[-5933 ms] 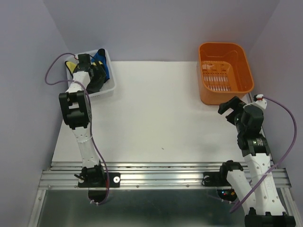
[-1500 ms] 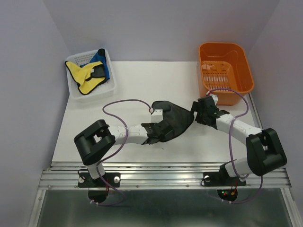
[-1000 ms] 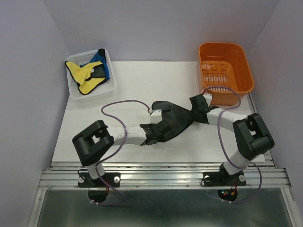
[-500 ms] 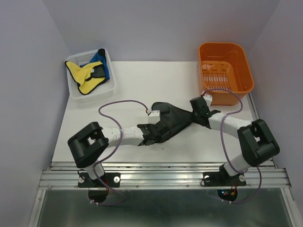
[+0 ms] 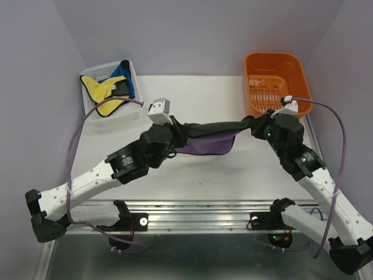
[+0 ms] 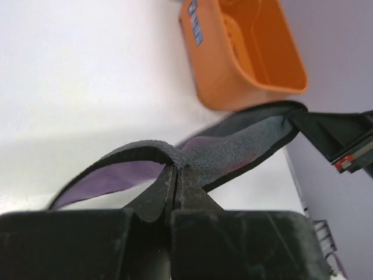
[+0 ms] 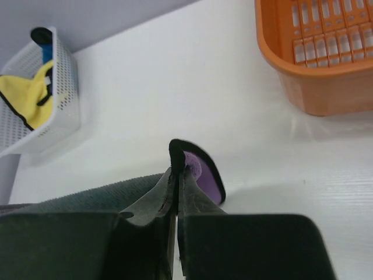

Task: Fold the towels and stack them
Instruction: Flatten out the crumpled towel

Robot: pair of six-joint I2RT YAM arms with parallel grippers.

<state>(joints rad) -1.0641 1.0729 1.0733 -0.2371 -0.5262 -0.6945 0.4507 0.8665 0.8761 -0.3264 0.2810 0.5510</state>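
The left gripper (image 6: pixel 176 177) is closed tight on one edge of the purple towel (image 5: pixel 205 144); its two fingers meet with only the cloth between them. The right gripper (image 7: pixel 175 175) is closed in the same way on the opposite edge. Between them the towel is stretched into a long band above the table (image 5: pixel 192 99). The dark grey side is on top, and the purple side shows below, where the cloth sags. Whether the sag touches the table, I cannot tell.

I judge that the step in hand is the spreading of the first towel: it is pulled open, but not yet laid flat and not yet folded. The next move calls for both arms to go down together with the cloth tight, so that it lands flat. If one gripper lets go too early, the towel may fall crumpled. The fold itself then needs a new grip at the corners.

The yellow towel (image 5: pixel 105 98) and the blue towel (image 5: pixel 125 77) lie unfolded in the basket (image 5: pixel 132 112) at the far left. The bin (image 5: pixel 249 93) stands at the far right.

In the left wrist view the bin carries a small blue sticker (image 6: pixel 194 22); its print is too small to read. I can read no other writing.
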